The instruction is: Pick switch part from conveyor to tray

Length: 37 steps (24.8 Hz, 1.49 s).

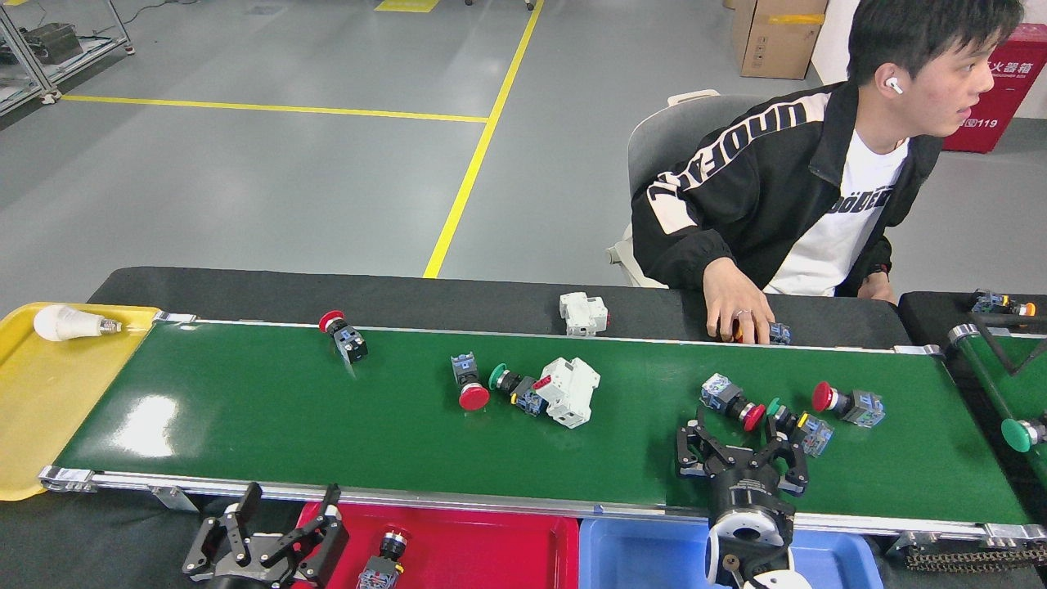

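The green conveyor (pixel 270 425) carries several switch parts: a red-capped one (pixel 343 337) at the far left, then a red one (pixel 469 384) and a green one (pixel 514 386) beside a white breaker (pixel 568 391). At the right lie a red-capped one (pixel 730 401), a green one (pixel 797 427) and another red one (pixel 847 402). My right gripper (pixel 740 421) hovers open over the belt, its fingertips either side of that red cap. My left gripper (pixel 290 495) is open and empty at the left edge of the red tray (pixel 491 556). A red-capped switch part (pixel 384 560) lies in this tray.
A blue tray (pixel 646 556) sits to the right of the red one. A person's hand (pixel 740 311) rests on small parts on the black table behind the belt, near a white breaker (pixel 583 313). At the left, a yellow tray (pixel 49 409) holds a bulb (pixel 69 323). A second belt (pixel 1002 380) stands at the right.
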Each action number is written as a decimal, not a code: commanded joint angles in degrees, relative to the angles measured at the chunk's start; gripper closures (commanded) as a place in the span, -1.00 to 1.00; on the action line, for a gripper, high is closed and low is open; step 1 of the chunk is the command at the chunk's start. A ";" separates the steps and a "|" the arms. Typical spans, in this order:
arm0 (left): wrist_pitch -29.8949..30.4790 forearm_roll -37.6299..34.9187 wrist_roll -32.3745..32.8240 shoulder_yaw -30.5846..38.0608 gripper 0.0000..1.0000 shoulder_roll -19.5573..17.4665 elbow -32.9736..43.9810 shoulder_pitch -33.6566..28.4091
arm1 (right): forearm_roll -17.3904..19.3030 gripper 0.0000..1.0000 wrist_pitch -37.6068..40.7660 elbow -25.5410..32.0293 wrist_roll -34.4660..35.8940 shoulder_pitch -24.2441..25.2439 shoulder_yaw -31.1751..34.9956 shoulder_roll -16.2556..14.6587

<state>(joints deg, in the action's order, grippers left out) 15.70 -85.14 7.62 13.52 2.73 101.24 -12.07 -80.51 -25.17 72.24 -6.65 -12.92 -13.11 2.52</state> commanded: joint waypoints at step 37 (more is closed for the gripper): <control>-14.82 -8.38 -1.21 -11.76 -1.00 -3.08 -58.00 47.05 | 1.32 -0.31 21.04 21.62 5.42 14.76 -20.73 -0.32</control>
<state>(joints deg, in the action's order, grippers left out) 2.00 -93.49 6.51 0.85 0.47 44.47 33.97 -79.08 -5.21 92.75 -1.85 2.22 -33.32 2.01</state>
